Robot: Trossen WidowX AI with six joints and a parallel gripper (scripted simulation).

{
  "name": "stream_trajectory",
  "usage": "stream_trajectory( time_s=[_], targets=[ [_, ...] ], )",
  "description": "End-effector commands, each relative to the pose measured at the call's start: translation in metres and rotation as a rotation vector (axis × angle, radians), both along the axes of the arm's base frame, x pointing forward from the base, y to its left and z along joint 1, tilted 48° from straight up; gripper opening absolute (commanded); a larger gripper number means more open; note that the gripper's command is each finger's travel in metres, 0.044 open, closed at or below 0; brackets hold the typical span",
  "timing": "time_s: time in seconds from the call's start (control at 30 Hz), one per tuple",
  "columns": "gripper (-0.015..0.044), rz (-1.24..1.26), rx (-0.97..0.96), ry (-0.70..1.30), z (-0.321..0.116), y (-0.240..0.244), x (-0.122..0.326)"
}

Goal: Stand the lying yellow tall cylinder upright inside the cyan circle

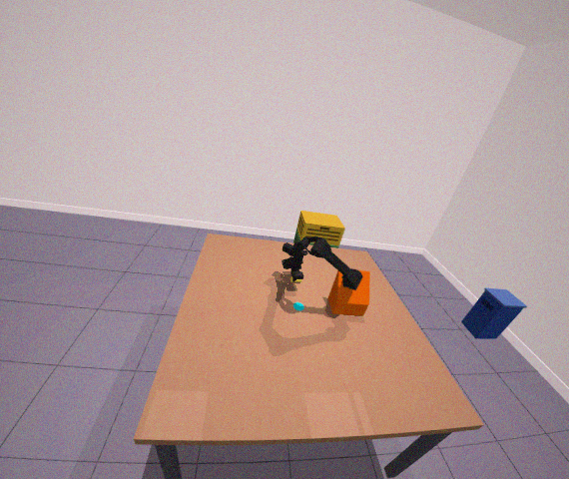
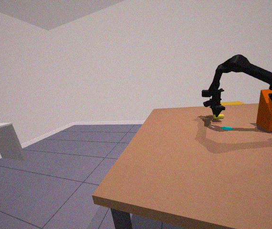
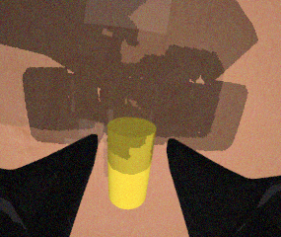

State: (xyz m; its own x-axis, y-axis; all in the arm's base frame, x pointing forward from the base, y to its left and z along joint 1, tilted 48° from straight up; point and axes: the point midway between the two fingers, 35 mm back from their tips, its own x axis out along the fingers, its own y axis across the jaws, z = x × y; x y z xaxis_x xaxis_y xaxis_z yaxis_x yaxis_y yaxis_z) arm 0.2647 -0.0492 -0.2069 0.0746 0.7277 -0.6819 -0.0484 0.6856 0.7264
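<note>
Before closing, centre your open hand [image 1: 296, 279] [image 2: 217, 115] [image 3: 132, 142] across the lying yellow cylinder [image 1: 296, 280] [image 2: 220, 116] [image 3: 128, 165]; squeeze both sides evenly.

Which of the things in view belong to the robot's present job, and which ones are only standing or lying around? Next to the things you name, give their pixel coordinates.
For the job:
- yellow cylinder [image 1: 296, 280] [image 2: 219, 116] [image 3: 128, 168]
- cyan circle [image 1: 298, 306] [image 2: 227, 128]
- gripper [image 1: 296, 278] [image 2: 217, 115] [image 3: 132, 142]

Only around:
- blue bin [image 1: 492, 314]
- yellow crate [image 1: 321, 222] [image 2: 233, 102]
- pale bench [image 2: 10, 142]

Yellow tall cylinder [image 1: 296, 280] [image 2: 220, 116] [image 3: 129, 165] lying on its side near the flat cyan circle [image 1: 297, 306] [image 2: 227, 128].
</note>
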Motion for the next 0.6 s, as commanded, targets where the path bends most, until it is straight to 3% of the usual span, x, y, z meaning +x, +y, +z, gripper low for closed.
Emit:
stream_trajectory(
  time_s=[0.0, 0.07, 0.57],
  targets=[
    [0.0152, -0.002, 0.004, 0.002, -0.001, 0.003, 0.000],
    [0.0105, -0.002, 0.004, 0.002, -0.001, 0.003, 0.000],
    [0.0105, -0.003, -0.002, 0.002, 0.016, -0.019, 0.001]
  ],
)
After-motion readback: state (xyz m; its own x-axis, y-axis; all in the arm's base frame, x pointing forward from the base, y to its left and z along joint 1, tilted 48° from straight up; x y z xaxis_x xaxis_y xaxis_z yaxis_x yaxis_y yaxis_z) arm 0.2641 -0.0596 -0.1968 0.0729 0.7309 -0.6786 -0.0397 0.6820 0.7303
